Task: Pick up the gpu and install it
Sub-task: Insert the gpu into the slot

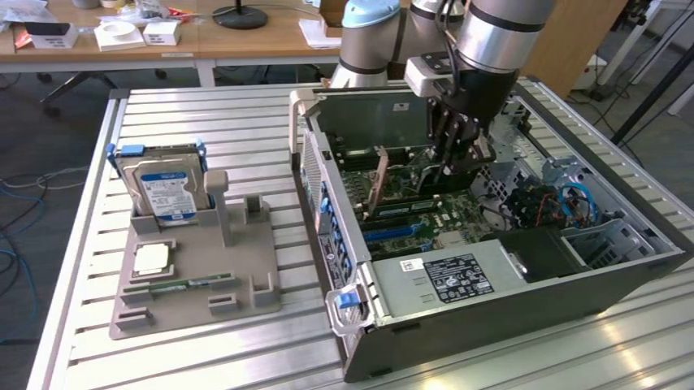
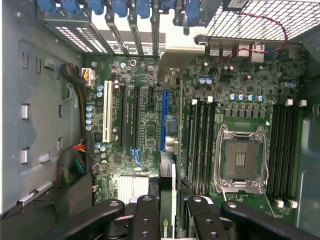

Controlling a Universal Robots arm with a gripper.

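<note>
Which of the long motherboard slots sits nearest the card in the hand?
The single blue slot, in line with the thin dark gpu card the hand grips; the white slot and black slots lie farther off.

Arm (image 1: 496, 36) descends steeply; wrist upright; gripper (image 1: 461, 165) points straight down, its fingers (image 2: 146, 216) clamped on the gpu (image 2: 166, 222) between them.

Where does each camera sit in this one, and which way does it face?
Exterior view: raised off the arm, looking down over the slatted table at the open computer case; the arm and gripper reach into it.
Wrist view: on the wrist, facing down into the case at the motherboard; its fingers show, shut on the gpu.
Shared: case interior, gripper, gpu.
</note>
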